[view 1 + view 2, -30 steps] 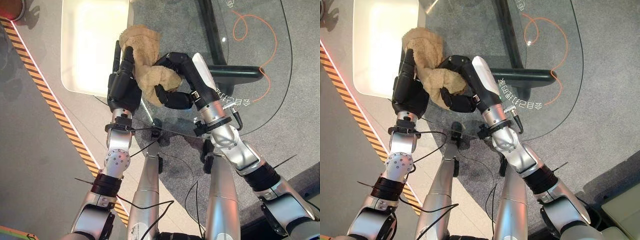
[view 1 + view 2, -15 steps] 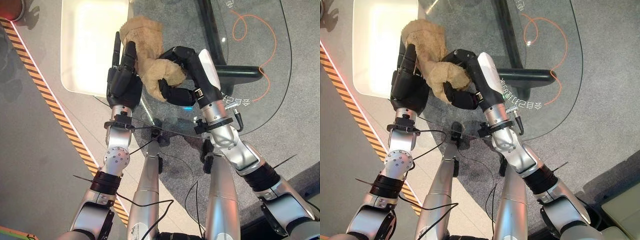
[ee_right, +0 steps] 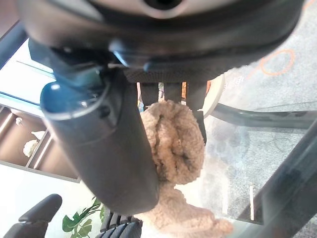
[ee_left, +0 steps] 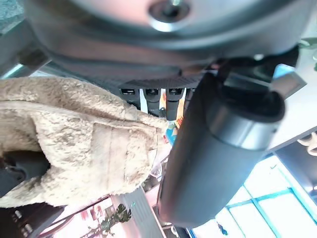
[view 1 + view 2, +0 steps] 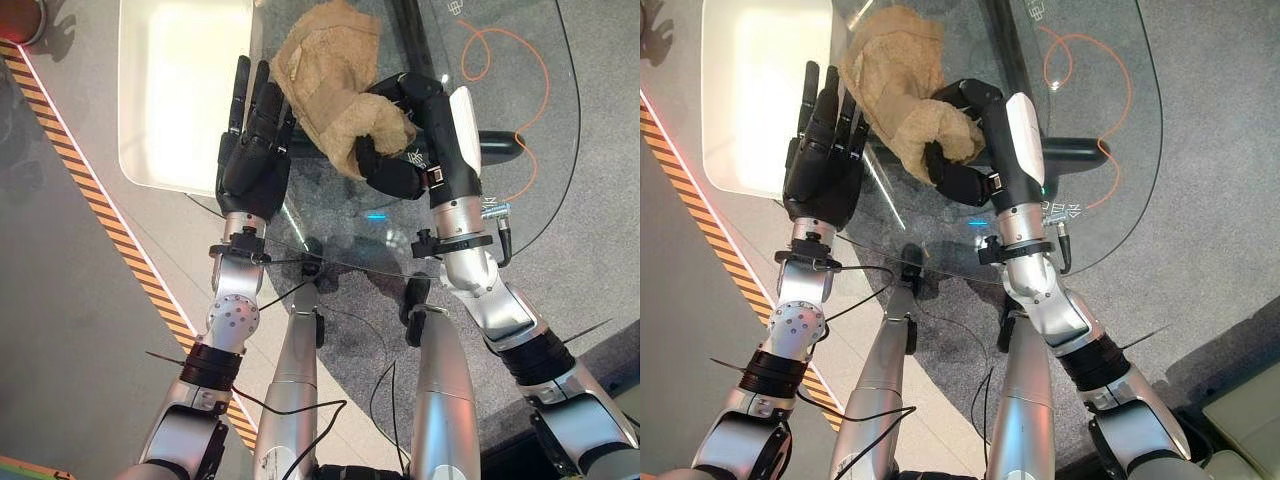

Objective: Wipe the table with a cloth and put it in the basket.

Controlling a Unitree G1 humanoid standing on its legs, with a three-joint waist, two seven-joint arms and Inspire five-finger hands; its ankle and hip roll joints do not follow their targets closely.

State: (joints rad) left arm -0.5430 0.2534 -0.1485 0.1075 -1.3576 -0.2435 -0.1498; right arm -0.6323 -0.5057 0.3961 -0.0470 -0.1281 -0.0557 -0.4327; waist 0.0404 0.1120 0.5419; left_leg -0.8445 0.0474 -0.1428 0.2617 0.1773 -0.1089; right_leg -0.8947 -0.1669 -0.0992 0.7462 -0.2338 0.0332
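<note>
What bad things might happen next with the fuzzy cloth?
The right hand is curled round only one end of the cloth, so the loose part might slip out or drag on the glass table. The left hand is open beside the cloth and not gripping it, so it couldn't catch a slip. The cloth might also miss the white basket and fall beside it.

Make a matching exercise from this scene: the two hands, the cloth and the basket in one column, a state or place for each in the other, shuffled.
Things:
1. left hand
2. right hand
3. cloth
4. basket

States or places:
A. white, beside the glass table, on the robot's left
B. fingers curled round the cloth
C. tan, bunched, hanging over the glass
D. fingers straight, holding nothing

Pairs: 1-D, 2-B, 3-C, 4-A
</note>
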